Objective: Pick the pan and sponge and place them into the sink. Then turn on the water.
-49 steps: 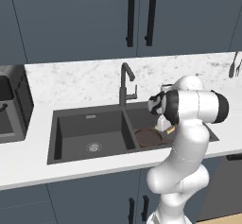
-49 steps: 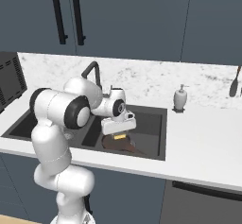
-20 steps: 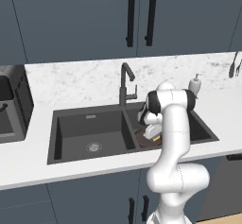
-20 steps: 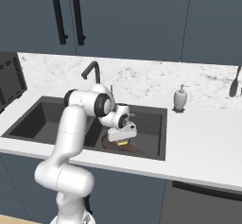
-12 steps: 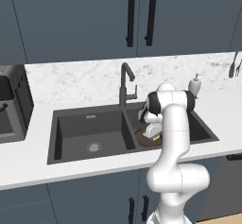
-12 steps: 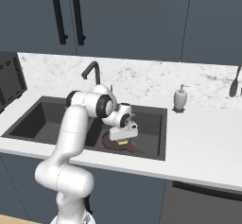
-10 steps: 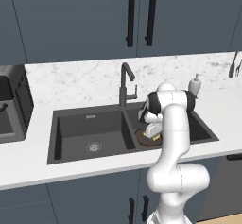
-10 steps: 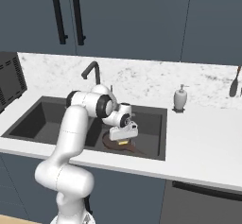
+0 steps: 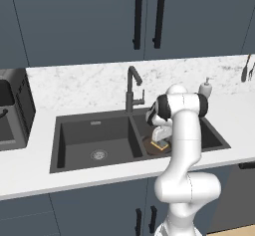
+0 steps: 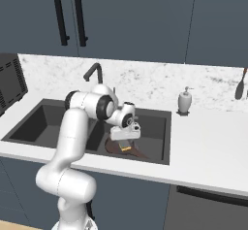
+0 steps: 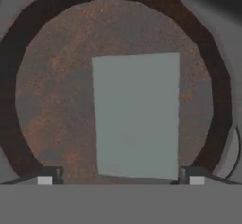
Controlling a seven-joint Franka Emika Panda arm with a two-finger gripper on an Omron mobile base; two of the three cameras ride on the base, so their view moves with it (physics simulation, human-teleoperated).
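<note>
In right basin of sink [image 9: 74, 153]: pan [image 11: 42, 81] flat on floor, sponge [image 11: 136, 115] lying inside it. Tool [image 11: 120, 178] just above, jaws spread wide, gripping nothing. Best lift straight up, avoid nudging sponge, then go for faucet lever [image 9: 142, 95].

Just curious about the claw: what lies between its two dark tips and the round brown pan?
The sponge's flat grey face, lying inside the pan, between the opened jaws in the hand view.

A glossy white arm [image 9: 185, 145] of rounded segments with dark joint bands on a bulbous white base.
</note>
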